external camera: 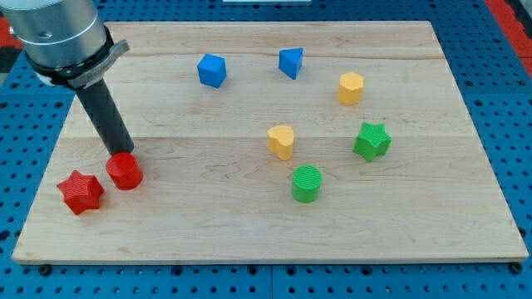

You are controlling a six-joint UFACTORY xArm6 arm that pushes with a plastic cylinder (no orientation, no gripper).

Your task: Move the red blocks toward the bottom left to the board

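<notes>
Wooden board (249, 224) lies on a blue perforated table (515, 100). My tip (123, 153) sits at the upper edge of the red cylinder (125, 172), touching it or nearly so, at the cylinder's 12 o'clock; the rod leans up toward 11 o'clock into the grey arm housing (58, 37). No jaws on this rod, so it grasps nothing, only contact at the end. Red cylinder stands upright, round face up, its axis vertical, so no heading can be read from it. Red star block (81, 192) lies just beside the cylinder at its 8 o'clock, a narrow gap or bare contact between them, cannot tell which; it lies flat with one point toward the view's top, and has no long axis. Both red blocks sit in the board's lower left quarter, near the left edge. Well apart, toward 2 o'clock from the reds: blue cube (212, 70), blue triangular block (291, 62), yellow hexagonal block (351, 87). Mid-board right: yellow heart-like block (282, 141), green star block (371, 140), green cylinder (306, 183), each separate from the others.
</notes>
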